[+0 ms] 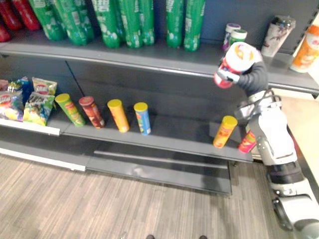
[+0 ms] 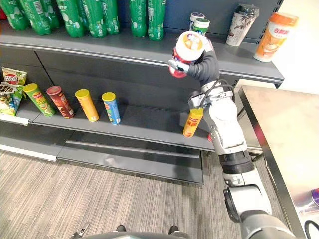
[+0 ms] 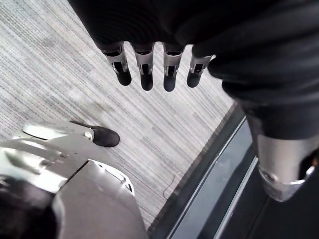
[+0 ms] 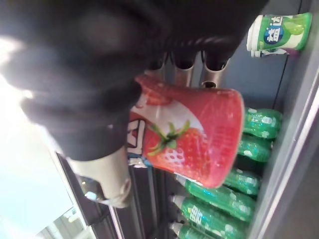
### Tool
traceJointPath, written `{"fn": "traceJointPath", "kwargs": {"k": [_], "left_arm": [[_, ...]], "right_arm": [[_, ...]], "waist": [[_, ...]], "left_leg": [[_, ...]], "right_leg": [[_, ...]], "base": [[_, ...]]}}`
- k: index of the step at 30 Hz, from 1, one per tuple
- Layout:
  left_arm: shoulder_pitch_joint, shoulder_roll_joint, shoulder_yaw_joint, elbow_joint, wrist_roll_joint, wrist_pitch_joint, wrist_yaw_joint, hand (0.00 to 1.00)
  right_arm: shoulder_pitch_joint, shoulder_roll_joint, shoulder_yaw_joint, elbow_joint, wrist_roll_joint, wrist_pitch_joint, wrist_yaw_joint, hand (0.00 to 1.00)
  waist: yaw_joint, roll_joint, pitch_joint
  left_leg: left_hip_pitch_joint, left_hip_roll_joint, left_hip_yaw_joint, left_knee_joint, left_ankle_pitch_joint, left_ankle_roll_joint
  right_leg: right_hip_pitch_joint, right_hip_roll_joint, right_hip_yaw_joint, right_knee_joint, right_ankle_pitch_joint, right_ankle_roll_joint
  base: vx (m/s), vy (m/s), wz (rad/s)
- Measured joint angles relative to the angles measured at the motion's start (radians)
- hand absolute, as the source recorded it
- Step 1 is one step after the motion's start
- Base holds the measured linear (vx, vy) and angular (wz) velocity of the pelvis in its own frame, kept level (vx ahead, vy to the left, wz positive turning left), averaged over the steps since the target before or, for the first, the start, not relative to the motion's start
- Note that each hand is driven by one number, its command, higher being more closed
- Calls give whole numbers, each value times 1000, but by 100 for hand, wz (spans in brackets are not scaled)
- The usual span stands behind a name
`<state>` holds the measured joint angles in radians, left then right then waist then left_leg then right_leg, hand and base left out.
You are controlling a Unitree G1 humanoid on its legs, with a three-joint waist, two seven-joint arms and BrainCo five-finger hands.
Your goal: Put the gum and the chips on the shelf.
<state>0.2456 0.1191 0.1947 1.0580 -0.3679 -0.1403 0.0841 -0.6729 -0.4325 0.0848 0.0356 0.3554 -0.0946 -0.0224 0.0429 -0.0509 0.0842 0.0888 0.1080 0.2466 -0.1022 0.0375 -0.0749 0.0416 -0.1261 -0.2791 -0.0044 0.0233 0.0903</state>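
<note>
My right hand (image 1: 252, 75) is raised in front of the upper shelf (image 1: 149, 58), shut on a red and white gum jar (image 1: 235, 62) with a strawberry print (image 4: 192, 144). The jar is tilted and hangs in the air just before the shelf's edge. Two more gum jars (image 1: 233, 35) stand upright on that shelf behind it. On the lower shelf (image 1: 174, 135) stand several chips cans, among them a yellow one (image 1: 225, 131) and a pink one (image 1: 247, 142) below my right arm. My left hand (image 3: 146, 69) hangs over the floor, fingers straight and holding nothing.
Green bottles (image 1: 124, 22) line the back of the upper shelf, with two drink cups (image 2: 241, 24) at its right end. Chip bags (image 1: 25, 102) lie at the lower shelf's far left. A pale-topped table (image 2: 289, 129) stands to the right.
</note>
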Motion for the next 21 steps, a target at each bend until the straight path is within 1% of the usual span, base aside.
{"fn": "traceJointPath", "kwargs": {"k": [2, 3, 5, 6, 7, 10, 12, 14, 18, 21], "left_arm": [[0, 0, -1, -1, 0, 3, 5, 0], [0, 0, -1, -3, 0, 12, 11, 0], [0, 0, -1, -3, 1, 19, 16, 0], [2, 0, -3, -3, 6, 19, 19, 0], [4, 0, -4, -4, 25, 20, 20, 0], [13, 0, -12, -6, 36, 24, 21, 0], [14, 0, -13, -7, 36, 30, 21, 0], [16, 0, -13, -13, 36, 39, 21, 0], [15, 0, -13, -30, 36, 43, 21, 0], [14, 1, -14, -34, 36, 43, 20, 0]], "right_arm": [[-46, -6, 0, 55, -3, 1, -36, 100], [-70, -15, 0, 89, -3, 4, -55, 100], [-97, -30, -1, 133, -3, 12, -75, 100], [-110, -37, -1, 155, -3, 23, -87, 100], [-130, -43, -1, 188, -3, 30, -101, 100], [-179, -43, -1, 274, -3, 45, -125, 100], [-199, -45, -1, 313, -2, 49, -134, 100], [-223, -70, -1, 360, -2, 61, -144, 100], [-286, -83, -1, 429, -2, 65, -148, 100], [-315, -88, 1, 460, -2, 70, -149, 100]], "waist": [[1, -1, -1], [4, -1, -1], [15, -1, -1], [16, -1, -1], [18, -1, -1], [22, -1, -1], [28, -1, 0], [45, 0, 0], [48, 1, 10], [51, 3, 22]], "left_leg": [[-2, 0, -10, 0, 5, 1], [-2, 0, -13, 0, 10, 1], [0, 1, -16, 0, 11, 1], [2, 1, -19, 0, 12, 0], [1, 2, -25, 0, 14, 0], [-2, 3, -42, 0, 18, 0], [-2, 5, -43, 0, 19, 0], [-3, 6, -47, 0, 21, -3], [-18, 7, -65, 0, 30, -8], [-30, 9, -70, 0, 33, -11]], "right_leg": [[4, 0, -9, -1, 0, 0], [7, 0, -13, -2, 0, 0], [12, 1, -17, -3, 0, 0], [15, 1, -20, -4, 0, 0], [17, 2, -25, -3, 0, 0], [23, 3, -39, -3, 1, -2], [24, 4, -41, -1, 1, -2], [22, 4, -44, 6, 1, -3], [16, 4, -59, 8, -2, -6], [13, 5, -65, 9, -7, -2]], "base": [[7, -14, 15], [-2, -10, 10], [-2, -10, 7], [-5, -12, 8], [-12, -13, 13], [-19, -11, 13], [-23, -6, 6], [-30, -4, 5], [-39, -4, 13], [-38, -10, 6]]}}
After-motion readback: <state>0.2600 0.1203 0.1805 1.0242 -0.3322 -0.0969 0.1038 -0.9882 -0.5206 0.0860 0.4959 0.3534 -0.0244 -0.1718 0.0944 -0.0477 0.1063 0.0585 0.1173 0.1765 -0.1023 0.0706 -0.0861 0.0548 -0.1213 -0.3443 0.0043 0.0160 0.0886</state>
